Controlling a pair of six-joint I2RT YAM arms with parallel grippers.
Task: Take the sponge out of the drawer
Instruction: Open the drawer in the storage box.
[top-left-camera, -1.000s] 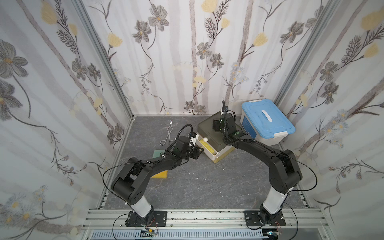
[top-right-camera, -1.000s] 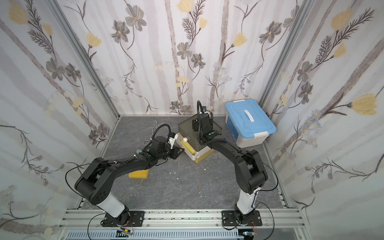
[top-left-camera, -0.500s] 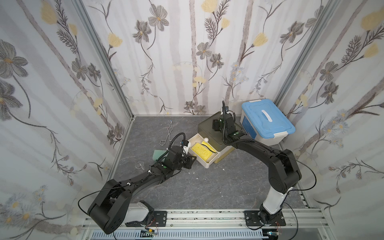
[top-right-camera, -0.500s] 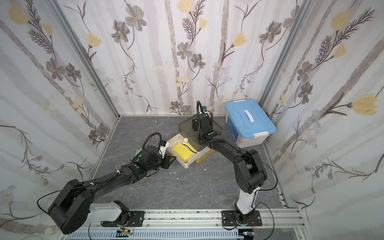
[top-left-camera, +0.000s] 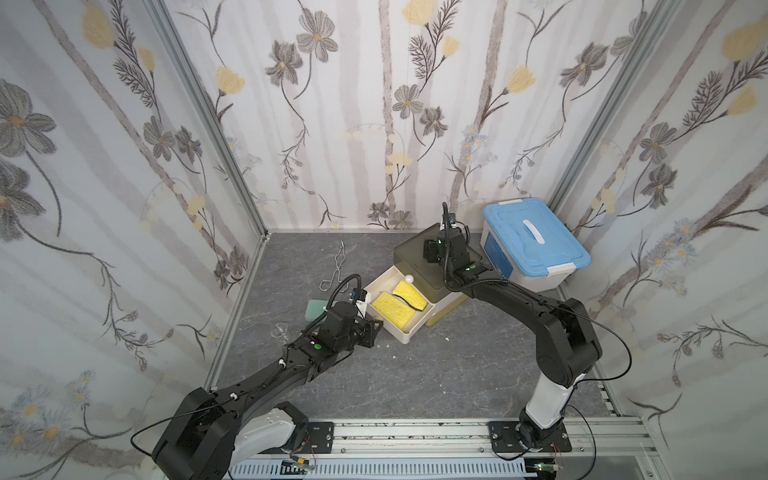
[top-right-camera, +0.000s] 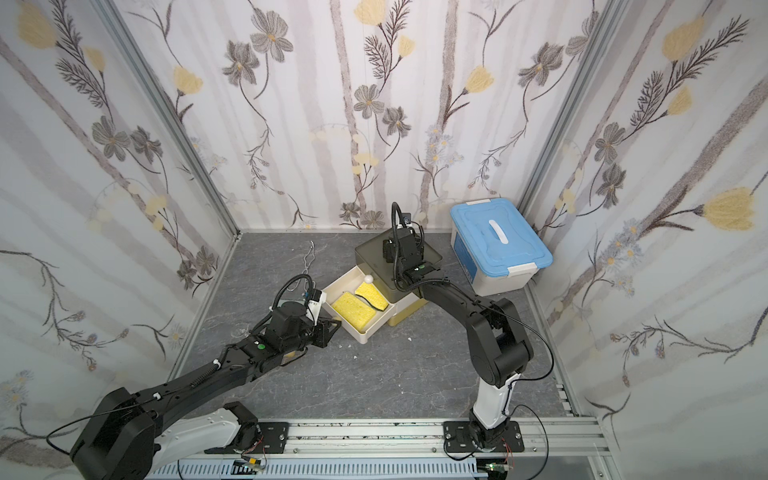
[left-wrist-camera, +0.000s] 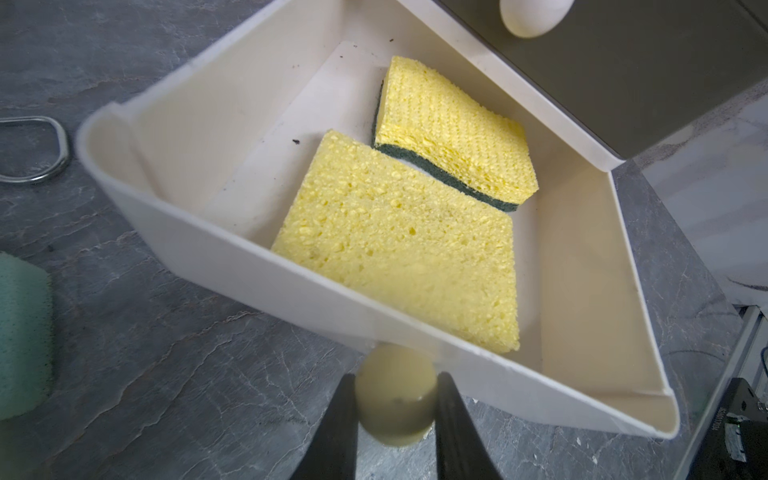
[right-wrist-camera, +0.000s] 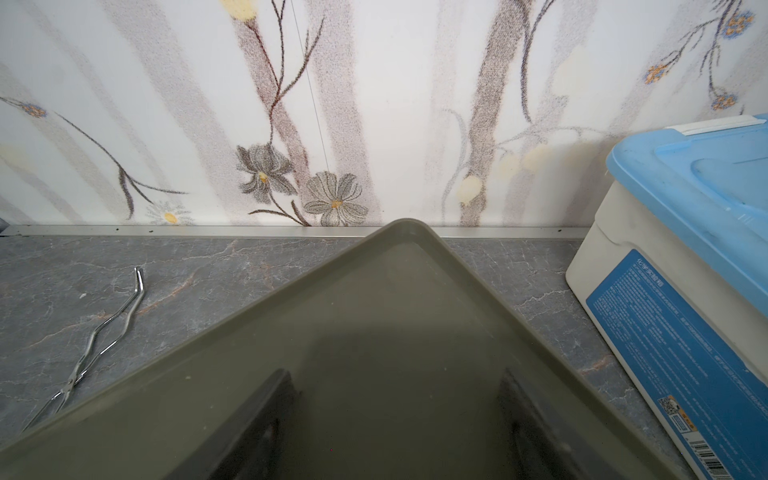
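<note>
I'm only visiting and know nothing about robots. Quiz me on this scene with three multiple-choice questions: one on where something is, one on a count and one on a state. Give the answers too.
1. Where does the blue-lidded white plastic storage box stand?
A) beside the olive-green drawer cabinet
B) on top of that cabinet
C) against the left wall

2. How many yellow sponges lie in the cream pulled-out drawer?
A) none
B) two
C) four

3. What is the left gripper doing?
A) hanging open in the air
B) holding a sponge
C) shut on the drawer's round cream knob

Answers:
1 A: the box stands right next to the cabinet.
2 B: a plain one and a green-backed one lie side by side.
3 C: its fingers clamp the knob from both sides.
</note>
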